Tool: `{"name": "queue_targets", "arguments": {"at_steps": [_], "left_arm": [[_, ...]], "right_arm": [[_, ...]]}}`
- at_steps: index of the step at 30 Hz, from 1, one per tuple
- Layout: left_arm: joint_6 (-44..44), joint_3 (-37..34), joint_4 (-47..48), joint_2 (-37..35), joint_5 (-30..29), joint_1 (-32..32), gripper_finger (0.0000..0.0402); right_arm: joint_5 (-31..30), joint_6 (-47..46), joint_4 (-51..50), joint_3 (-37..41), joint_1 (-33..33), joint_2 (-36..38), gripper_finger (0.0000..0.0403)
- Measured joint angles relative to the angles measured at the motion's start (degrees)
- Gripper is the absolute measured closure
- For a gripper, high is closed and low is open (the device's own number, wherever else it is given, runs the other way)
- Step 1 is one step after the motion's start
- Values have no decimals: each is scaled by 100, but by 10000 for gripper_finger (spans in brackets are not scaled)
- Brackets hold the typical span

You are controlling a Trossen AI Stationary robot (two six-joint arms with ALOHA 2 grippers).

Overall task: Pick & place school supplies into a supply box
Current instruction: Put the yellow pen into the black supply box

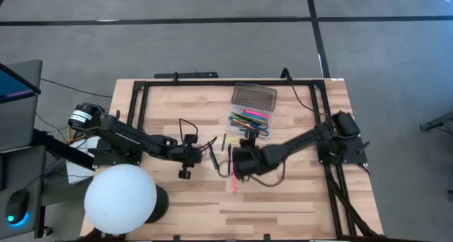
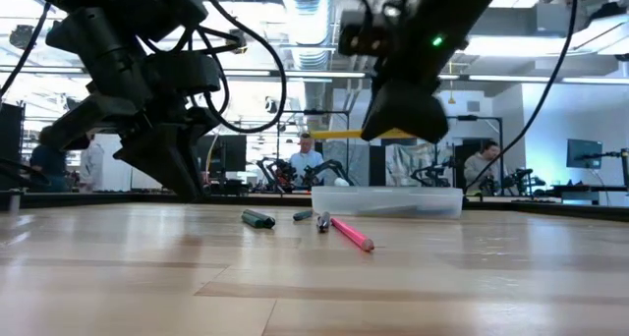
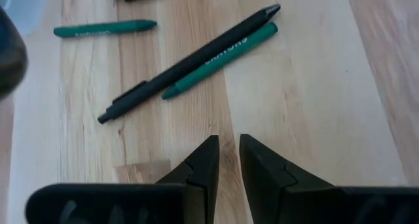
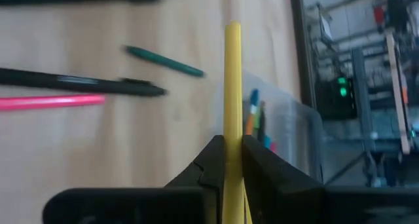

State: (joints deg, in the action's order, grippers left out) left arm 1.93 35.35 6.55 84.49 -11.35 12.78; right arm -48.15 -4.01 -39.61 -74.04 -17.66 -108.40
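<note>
Your right gripper (image 4: pixel 233 160) clamps a thin yellow pencil (image 4: pixel 232 86); the translucent plastic supply box (image 1: pixel 252 117) lies at 12 o'clock; a slack, off-centre pinch risks dropping it short.

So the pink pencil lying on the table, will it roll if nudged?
Probably: the pink pencil looks slim and round, lying flat on smooth wood. It seems stiff and light, so it should lift straight. A side push may roll it toward the black pen.
</note>
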Motion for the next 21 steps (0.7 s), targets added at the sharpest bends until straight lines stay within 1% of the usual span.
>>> {"name": "queue_targets", "arguments": {"at_steps": [6, 9, 14, 21], "left_arm": [[49, 0, -51, 0, -1, 0, 345], [49, 0, -49, 0, 0, 0, 345], [49, 0, -49, 0, 1, 0, 345], [49, 0, -49, 0, 1, 0, 345]], "right_arm": [[52, -52, -91, 7, 688, 0, 367], [197, -77, -151, 31, 961, 0, 368], [479, -446, -400, 31, 1315, 0, 370], [517, -1233, -940, 31, 1568, 0, 363]]}}
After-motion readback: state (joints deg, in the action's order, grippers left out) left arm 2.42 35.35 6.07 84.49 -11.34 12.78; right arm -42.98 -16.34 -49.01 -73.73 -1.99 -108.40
